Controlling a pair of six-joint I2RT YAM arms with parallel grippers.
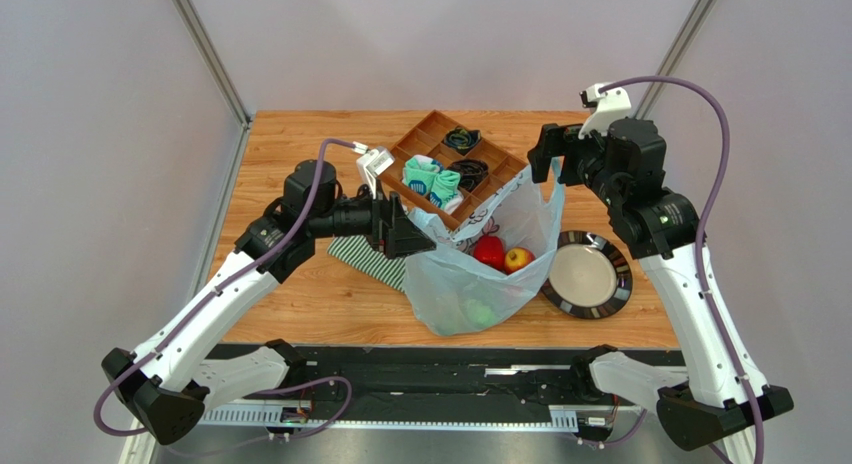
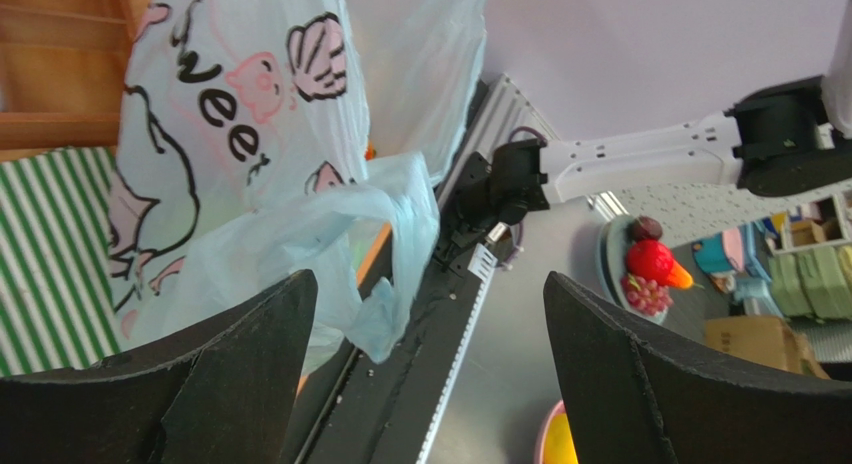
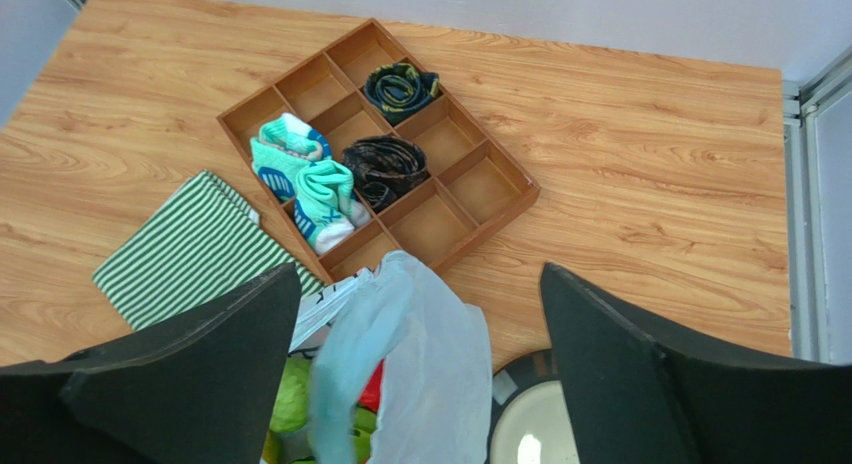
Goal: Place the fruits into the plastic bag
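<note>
Surface (image 1: pixel 300 299) carries the plastic bag (image 1: pixel 455 284) just 5 o'clock of centre. Left end effector (image 2: pixel 428 284) at bag's 10 o'clock, right end effector (image 3: pixel 420 274) at 1 o'clock — both spread wide, gripping nothing. Fruits (image 1: pixel 489 251) inside the bag — red and green.

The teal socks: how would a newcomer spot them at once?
Start at the wooden table and find the divided wooden tray at its far side. The socks lie in its left compartments, bright teal and white; the other filled compartments hold dark bundles.
</note>
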